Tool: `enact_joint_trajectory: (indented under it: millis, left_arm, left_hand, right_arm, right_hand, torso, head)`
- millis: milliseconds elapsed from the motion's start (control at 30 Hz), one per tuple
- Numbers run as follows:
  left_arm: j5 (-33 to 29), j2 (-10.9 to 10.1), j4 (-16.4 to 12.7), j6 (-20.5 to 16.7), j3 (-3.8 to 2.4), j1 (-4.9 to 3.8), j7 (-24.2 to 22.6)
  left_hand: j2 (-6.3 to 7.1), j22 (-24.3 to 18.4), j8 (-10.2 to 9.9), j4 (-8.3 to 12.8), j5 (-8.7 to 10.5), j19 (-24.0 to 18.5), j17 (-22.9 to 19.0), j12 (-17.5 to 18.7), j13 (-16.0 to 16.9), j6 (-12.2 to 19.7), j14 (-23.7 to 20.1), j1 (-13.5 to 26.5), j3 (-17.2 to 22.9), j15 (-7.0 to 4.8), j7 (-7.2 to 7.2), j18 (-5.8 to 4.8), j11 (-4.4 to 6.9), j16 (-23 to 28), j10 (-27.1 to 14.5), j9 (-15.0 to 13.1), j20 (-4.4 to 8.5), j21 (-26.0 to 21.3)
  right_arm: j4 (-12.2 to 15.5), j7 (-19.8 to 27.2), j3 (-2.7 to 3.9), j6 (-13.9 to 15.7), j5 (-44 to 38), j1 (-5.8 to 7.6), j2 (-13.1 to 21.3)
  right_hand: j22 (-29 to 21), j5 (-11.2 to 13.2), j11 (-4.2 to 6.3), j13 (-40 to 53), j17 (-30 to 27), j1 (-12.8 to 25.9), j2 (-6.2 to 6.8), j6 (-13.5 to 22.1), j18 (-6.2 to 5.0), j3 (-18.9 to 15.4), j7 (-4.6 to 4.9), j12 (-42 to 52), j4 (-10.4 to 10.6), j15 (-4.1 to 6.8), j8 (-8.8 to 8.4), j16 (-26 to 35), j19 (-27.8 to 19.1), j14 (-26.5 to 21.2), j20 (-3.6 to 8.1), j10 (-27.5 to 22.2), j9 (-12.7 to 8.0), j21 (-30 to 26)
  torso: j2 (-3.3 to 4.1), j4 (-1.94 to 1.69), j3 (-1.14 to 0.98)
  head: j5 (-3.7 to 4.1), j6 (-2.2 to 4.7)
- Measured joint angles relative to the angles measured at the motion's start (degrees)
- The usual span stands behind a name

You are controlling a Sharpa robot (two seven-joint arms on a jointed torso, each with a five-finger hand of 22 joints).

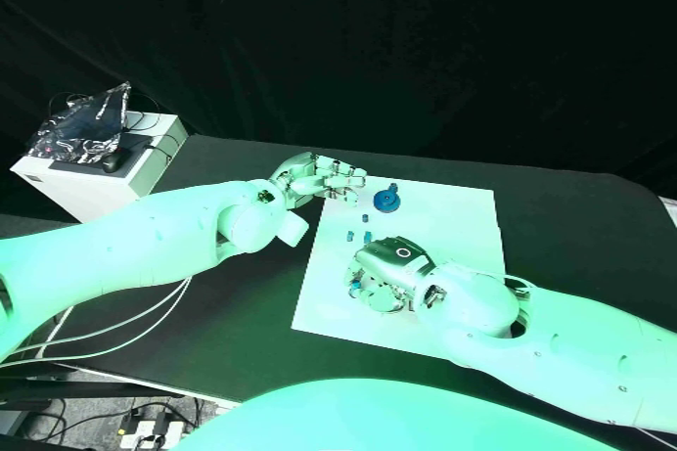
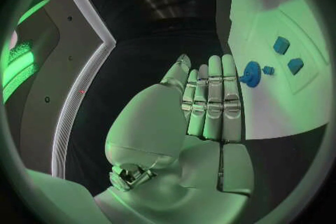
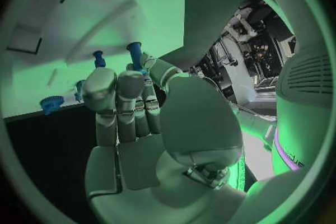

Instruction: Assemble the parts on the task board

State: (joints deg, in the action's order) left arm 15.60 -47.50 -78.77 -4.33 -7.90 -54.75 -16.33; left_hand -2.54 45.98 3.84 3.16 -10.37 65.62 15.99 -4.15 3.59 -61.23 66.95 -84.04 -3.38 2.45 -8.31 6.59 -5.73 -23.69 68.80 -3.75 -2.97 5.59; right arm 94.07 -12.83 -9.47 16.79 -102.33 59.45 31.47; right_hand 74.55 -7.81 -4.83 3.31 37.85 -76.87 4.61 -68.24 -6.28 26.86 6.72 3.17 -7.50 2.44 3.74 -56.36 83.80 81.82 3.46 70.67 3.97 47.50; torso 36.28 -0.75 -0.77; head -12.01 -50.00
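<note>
The white task board [image 1: 452, 226] lies in the middle of the black table. A blue gear [image 1: 386, 199] stands near its far left corner, with small blue parts [image 1: 364, 217] just in front of it. My left hand [image 1: 318, 177] hovers at that corner, fingers straight and side by side, holding nothing; the left wrist view shows its fingertips [image 2: 210, 67] just short of the gear [image 2: 251, 74]. My right hand [image 1: 388, 270] is over the board's left front area. Its thumb and a finger pinch a blue peg [image 3: 134, 53]. Another blue peg [image 3: 98, 59] stands on the board beyond it.
A white box [image 1: 99, 172] with a silver bag [image 1: 88, 118] on top stands at the table's far left. Cables [image 1: 99, 324] hang along the front left edge. Two blue blocks [image 2: 281, 45] [image 2: 295, 65] sit on the board in front of the gear.
</note>
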Motion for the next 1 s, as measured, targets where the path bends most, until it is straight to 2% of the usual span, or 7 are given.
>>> enact_joint_trajectory:
  millis: [200, 300, 467, 533, 667, 800, 1000]
  left_arm:
    - [0.00, -0.02, 0.00, 0.01, 0.00, 0.00, 0.02]
    - [0.01, -0.01, 0.00, 0.04, 0.00, 0.00, 0.04]
    - [0.01, 0.01, 0.00, 0.12, 0.02, 0.00, 0.05]
    - [0.01, 0.01, 0.00, 0.16, 0.01, 0.00, 0.06]
    - [0.01, -0.02, 0.00, 0.20, 0.01, 0.00, 0.07]
    - [0.01, -0.02, 0.02, 0.23, 0.00, 0.00, 0.09]
    - [0.00, 0.00, 0.07, 0.27, -0.01, 0.00, 0.11]
  left_hand:
    - [0.00, 0.10, 0.00, 0.00, 0.00, 0.00, 0.00, 0.00, 0.00, 0.00, 0.00, 0.00, 0.00, 0.00, 0.00, 0.00, 0.00, 0.00, 0.00, 0.00, 0.00, 0.00]
    - [0.00, 0.10, 0.00, 0.00, 0.00, 0.00, 0.00, 0.00, 0.00, 0.00, 0.00, 0.00, 0.00, 0.00, 0.00, -0.01, 0.00, 0.00, 0.00, 0.00, 0.00, 0.00]
    - [0.00, 0.10, 0.00, 0.00, 0.00, 0.00, -0.01, 0.00, 0.00, 0.00, 0.00, 0.00, 0.00, 0.00, 0.00, 0.00, 0.00, 0.00, 0.00, 0.00, 0.00, 0.00]
    - [0.00, 0.09, 0.00, 0.00, 0.00, 0.00, -0.01, 0.00, 0.00, 0.00, 0.00, 0.00, 0.00, 0.00, 0.00, 0.00, 0.00, 0.00, 0.00, 0.00, 0.00, 0.00]
    - [0.00, 0.09, 0.00, 0.00, 0.00, 0.00, -0.01, 0.00, 0.00, 0.00, 0.00, 0.00, 0.00, 0.00, 0.00, -0.01, 0.00, 0.00, 0.00, 0.00, 0.00, 0.00]
    - [0.00, 0.09, 0.00, 0.00, 0.00, 0.00, -0.01, 0.00, 0.00, 0.00, 0.00, 0.00, 0.00, 0.00, 0.00, 0.00, 0.00, 0.00, 0.00, 0.00, 0.00, 0.00]
    - [0.00, 0.08, 0.00, 0.00, 0.00, 0.00, -0.01, 0.00, 0.00, 0.00, 0.00, 0.00, 0.00, 0.00, 0.00, -0.01, 0.00, 0.00, 0.00, 0.00, 0.00, 0.00]
  right_arm:
    - [-0.41, 0.53, -0.07, 0.57, 0.16, -0.18, -0.29]
    - [-0.42, 0.92, -0.13, 1.15, 0.40, -0.28, -0.17]
    - [-0.10, 1.49, -0.38, 1.72, 0.87, -0.56, 0.27]
    - [0.14, 1.68, -0.42, 1.88, 1.04, -0.61, 0.57]
    - [0.55, 1.92, -0.41, 2.45, 1.28, -0.62, 1.16]
    - [1.09, 2.10, -0.40, 3.61, 1.48, -0.62, 1.74]
    - [2.18, 2.29, -0.33, 6.50, 1.82, -0.62, 3.27]
  right_hand:
    - [-0.12, -3.09, 0.32, 0.36, -0.11, -0.31, 0.32, 4.27, -0.30, -3.92, 0.01, 0.17, 1.21, -0.21, 0.00, 0.00, 0.20, 0.18, -0.22, -0.31, -0.12, -0.24]
    - [-0.38, -2.67, 1.08, 0.38, -0.29, -1.06, 1.12, 5.67, -1.00, -6.22, -0.34, 0.69, 1.85, -0.47, 0.01, 0.00, 0.20, -0.09, -0.42, -1.36, -0.12, -0.83]
    - [-1.39, -1.65, 0.10, 0.22, -0.73, -0.77, 3.15, 6.81, -1.59, -10.79, -1.08, 0.68, 2.56, -1.02, 0.00, 0.00, 0.12, -0.26, -0.75, -4.45, -0.12, -2.78]
    - [-1.85, -1.95, -0.06, 0.22, -0.92, -0.98, 3.43, 6.98, -1.69, -13.09, -1.25, 0.68, 2.93, -1.03, 0.00, 0.00, 0.20, -0.27, -1.04, -5.33, -0.12, -3.54]
    - [-3.15, -1.96, -0.56, 0.22, -1.33, -2.47, 2.79, 7.40, -1.79, -17.49, -1.28, 0.68, 3.86, -1.33, 0.00, 0.00, 0.20, -0.14, -1.04, -6.43, -0.11, -5.08]
    - [-3.48, -1.96, -0.48, 0.22, -1.44, -2.69, 2.56, 7.56, -1.81, -18.34, -1.12, 0.68, 4.60, -1.33, 0.00, 0.00, 0.19, -0.14, -1.04, -6.73, -0.12, -5.08]
    - [-4.78, -2.19, -1.01, 0.22, -2.04, -3.60, 3.47, 7.83, -2.51, -19.50, -1.24, 0.68, 5.98, -1.65, 0.00, 0.34, 0.20, -0.23, -1.45, -9.27, -0.11, -6.31]
  torso:
    - [0.00, 0.02, -0.02]
    - [-0.02, 0.02, -0.02]
    - [-0.02, 0.03, -0.02]
    - [-0.02, 0.03, -0.02]
    - [-0.02, 0.03, -0.03]
    - [-0.02, 0.04, -0.03]
    - [-0.01, 0.07, -0.06]
  head:
    - [0.02, 0.00]
    - [0.01, 0.00]
    - [0.01, 0.00]
    - [-0.03, 0.00]
    - [-0.07, 0.00]
    - [-0.02, 0.00]
    - [0.25, 0.00]
